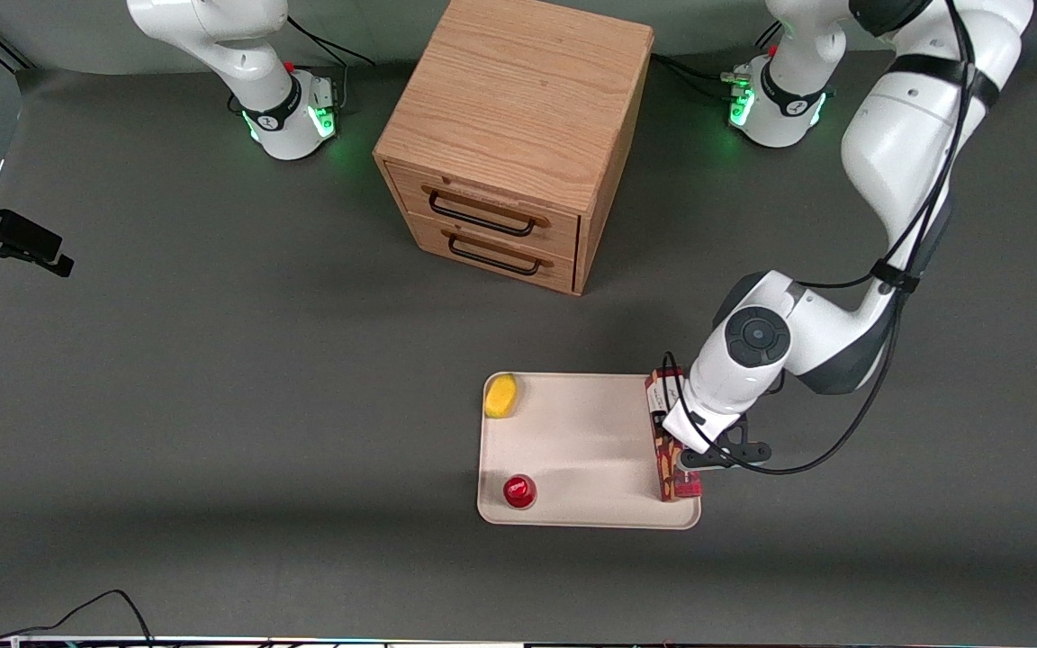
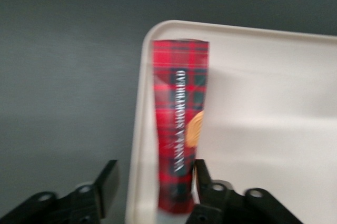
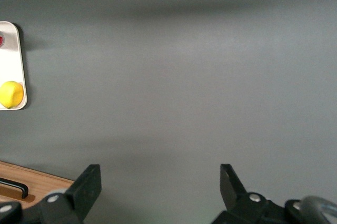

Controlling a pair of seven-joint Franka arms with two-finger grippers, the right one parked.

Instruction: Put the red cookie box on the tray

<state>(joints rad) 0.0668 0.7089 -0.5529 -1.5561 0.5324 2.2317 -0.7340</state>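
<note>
Going across the front view from the parked arm's end of the table, the tray [image 1: 572, 432] first shows a yellow lemon-like fruit [image 1: 501, 396] in its corner nearest the wooden drawer cabinet [image 1: 509, 135], and a small red-topped can [image 1: 518, 490] in the corner closest to the camera. Next comes the red cookie box [image 1: 662, 450], which lies lengthwise along the tray's edge toward the working arm's end, just inside the rim. The gripper [image 1: 689, 459] hovers low over the box. In the wrist view the box [image 2: 179, 124] rests on the tray [image 2: 274, 119] beside its rim, and the gripper [image 2: 152, 187] has its fingers spread: one finger stands clear of the box with a visible gap, the other sits close against it. The placing looks essentially done, with the box apparently released; what seems left is for the arm to lift away.
</note>
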